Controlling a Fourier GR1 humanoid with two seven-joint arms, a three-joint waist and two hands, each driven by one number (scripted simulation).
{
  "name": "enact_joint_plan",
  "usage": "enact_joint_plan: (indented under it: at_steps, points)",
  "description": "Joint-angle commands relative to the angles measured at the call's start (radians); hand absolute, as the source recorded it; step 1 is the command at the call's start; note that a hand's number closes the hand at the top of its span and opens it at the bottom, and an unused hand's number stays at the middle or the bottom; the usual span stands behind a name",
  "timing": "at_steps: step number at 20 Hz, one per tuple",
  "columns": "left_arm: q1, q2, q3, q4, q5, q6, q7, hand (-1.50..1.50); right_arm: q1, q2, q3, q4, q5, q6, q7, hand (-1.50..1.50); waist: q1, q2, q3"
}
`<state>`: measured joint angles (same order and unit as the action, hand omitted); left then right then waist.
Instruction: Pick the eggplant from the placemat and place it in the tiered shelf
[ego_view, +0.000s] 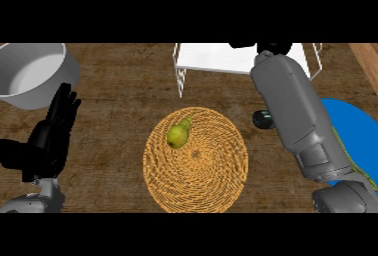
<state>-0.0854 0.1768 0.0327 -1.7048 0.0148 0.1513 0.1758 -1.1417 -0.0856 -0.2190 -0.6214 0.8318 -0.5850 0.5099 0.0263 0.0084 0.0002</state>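
The right hand (274, 47) is at the far edge of the view, over the white tiered shelf (218, 57). Only small black parts of it show past the end of the grey forearm, so I cannot tell if it is spread, closed or holding something. The forearm runs from the lower right corner up to the shelf. A small dark round thing (262, 119) shows at the forearm's left edge; what it is I cannot tell.

The left hand (46, 142) rests at the left side of the view, its fingers (64, 107) straight, close together and pointing up. It holds nothing and touches nothing.

Between the two arms the round woven placemat (196, 175) lies on the brown wooden counter (118, 110). On its far left part lies one yellow-green fruit (178, 134), shaped like a pear. It is the only item on the placemat. Its colour is not an eggplant's colour. Its long axis runs almost straight away from the robot, leaning a little to the right. The thick end is nearer to the robot, and the narrow end points toward the shelf. The fruit is well apart from both hands.

A grey pot (33, 75) stands in the far left corner, just behind the left hand. A blue plate (353, 125) lies at the right edge, partly hidden by the right forearm.
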Motion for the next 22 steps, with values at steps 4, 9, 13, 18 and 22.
enact_joint_plan:
  at_steps: [4,9,13,18,22]
  points:
    - [0.028,-0.010,0.005,0.000,-0.018,0.003,-0.013,0.00,-0.010,-0.017,-0.046,0.014,-0.108,0.005,-0.165,-1.50,-0.009,-0.005,0.000]
    - [0.009,-0.004,0.023,0.023,-0.008,-0.006,-0.027,0.00,-0.006,0.006,-0.086,-0.099,-0.186,-0.064,-0.210,-1.50,-0.018,-0.008,0.000]
    - [-0.002,-0.004,0.033,0.036,-0.019,0.005,-0.014,0.00,0.024,-0.051,-0.065,-0.235,-0.153,-0.043,-0.067,-1.50,-0.041,-0.016,0.000]
    - [0.034,-0.002,0.046,0.021,-0.017,0.006,-0.020,0.00,0.149,-0.119,-0.079,-0.429,-0.152,0.005,0.076,-1.50,-0.059,-0.022,0.000]
    - [0.062,-0.021,0.024,-0.005,-0.031,0.013,-0.017,0.00,0.285,-0.161,-0.055,-0.671,-0.143,0.124,0.219,-1.50,-0.061,-0.024,-0.001]
